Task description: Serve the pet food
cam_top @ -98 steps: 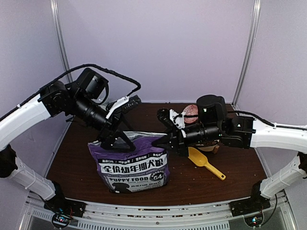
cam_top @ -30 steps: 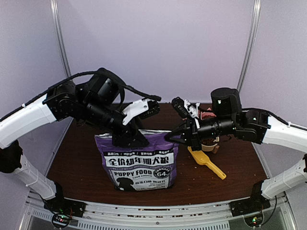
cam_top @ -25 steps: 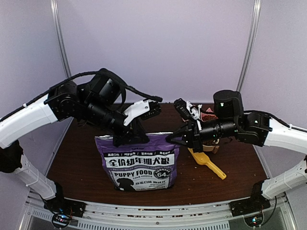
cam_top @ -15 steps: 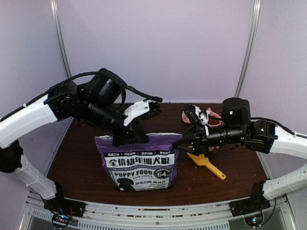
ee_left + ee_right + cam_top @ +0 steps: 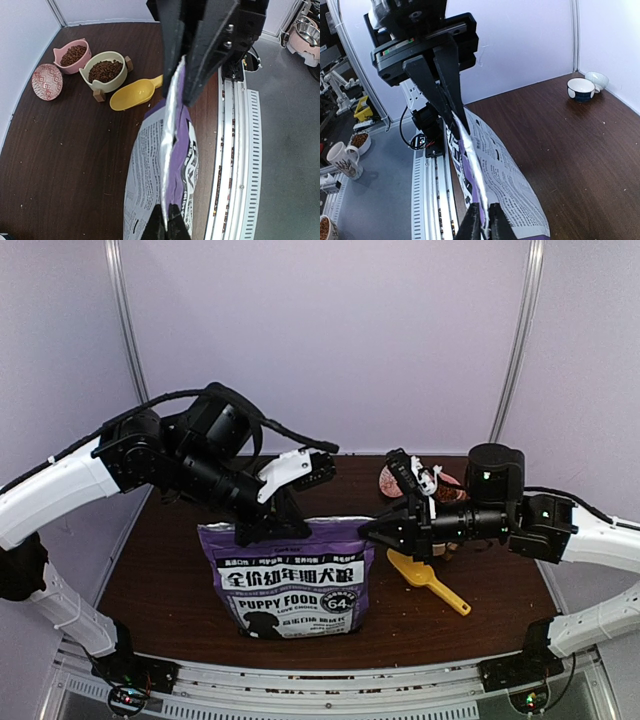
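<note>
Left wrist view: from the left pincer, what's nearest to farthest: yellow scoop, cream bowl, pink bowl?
From the left pincer:
1. Yellow plastic scoop, beside the purple bag.
2. Round cream bowl holding kibble, past the scoop.
3. Pink eared bowl, farthest, near the wall.

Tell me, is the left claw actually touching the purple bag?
Touching. The left wrist view shows the left gripper pinched shut on the top edge of the purple bag, with no gap.

Soft sheen on the purple printed plastic-film bag (image 5: 290, 585), its silver foil lining (image 5: 169, 115) shiny and creased; dark brown wood-grain table (image 5: 160, 570) looks matt; yellow plastic scoop (image 5: 131, 95) smooth, slightly glossy; small dark-brown kibble pellets (image 5: 105, 71) dry, rough.
</note>
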